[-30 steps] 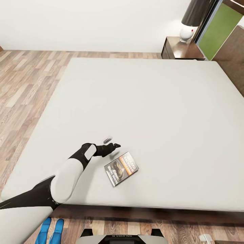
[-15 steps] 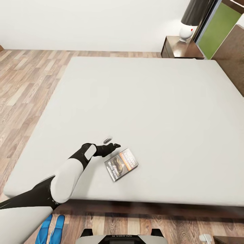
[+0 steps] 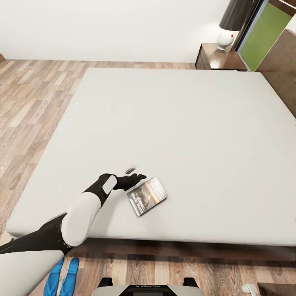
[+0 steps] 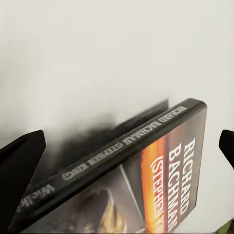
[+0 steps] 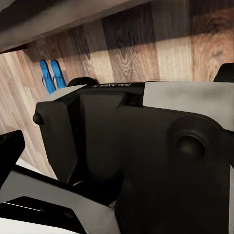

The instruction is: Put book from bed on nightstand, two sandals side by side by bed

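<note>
The book [image 3: 147, 196], dark with an orange band, lies flat on the light-grey bed [image 3: 176, 123] near its front edge. My left gripper [image 3: 136, 173] is open just above the mattress, right beside the book's far corner. In the left wrist view the book [image 4: 146, 175] lies close ahead between the spread fingertips [image 4: 24, 156], spine facing the camera; nothing is gripped. The two sandals [image 3: 61, 277], bright blue, lie side by side on the floor by the bed's front edge, and also appear as sandals [image 5: 52, 75] in the right wrist view. The nightstand [image 3: 222, 59] stands at the bed's far right corner.
A lamp [image 3: 230, 22] with a dark shade and white base stands on the nightstand. The brown headboard [image 3: 283, 57] runs along the bed's right side. Wooden floor [image 3: 33, 102] lies left of the bed. My right arm hangs low against my own base [image 5: 146, 146].
The whole view has shifted a little, the bed sliding up the picture. My left gripper now stands slightly closer to the book. The book lies as before on the mattress.
</note>
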### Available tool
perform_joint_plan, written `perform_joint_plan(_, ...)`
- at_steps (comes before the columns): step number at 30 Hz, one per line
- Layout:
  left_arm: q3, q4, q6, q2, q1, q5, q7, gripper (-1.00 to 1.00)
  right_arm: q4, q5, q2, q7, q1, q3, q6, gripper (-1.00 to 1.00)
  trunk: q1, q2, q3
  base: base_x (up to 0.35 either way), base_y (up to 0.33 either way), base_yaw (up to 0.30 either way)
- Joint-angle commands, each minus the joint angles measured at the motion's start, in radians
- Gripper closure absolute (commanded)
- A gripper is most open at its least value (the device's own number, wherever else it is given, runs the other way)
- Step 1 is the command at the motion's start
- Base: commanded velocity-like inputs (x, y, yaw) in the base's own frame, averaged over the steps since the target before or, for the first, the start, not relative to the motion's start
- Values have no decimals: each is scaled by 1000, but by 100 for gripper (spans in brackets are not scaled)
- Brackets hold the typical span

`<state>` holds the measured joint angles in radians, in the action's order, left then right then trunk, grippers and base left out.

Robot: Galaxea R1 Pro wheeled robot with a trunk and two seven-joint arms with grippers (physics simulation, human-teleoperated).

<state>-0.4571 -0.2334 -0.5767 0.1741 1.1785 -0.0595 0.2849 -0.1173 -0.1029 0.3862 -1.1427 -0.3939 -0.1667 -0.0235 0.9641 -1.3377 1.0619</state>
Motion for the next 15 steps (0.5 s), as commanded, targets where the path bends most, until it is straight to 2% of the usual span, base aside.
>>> perform_joint_plan(1,2,-1,-8,0,0,5,-4,-100,1,-6,0,-3,0,2,-3,-100,0,0,1,-274,0,0)
perform_joint_plan(6,2,-1,-8,0,0,4,-4,-100,1,-6,0,-4,0,2,-3,-100,0,0,1,-208,0,0)
perform_joint_plan(15,1,2,-8,0,0,5,-4,-100,1,-6,0,-4,0,2,-3,-100,0,0,1,-27,0,0)
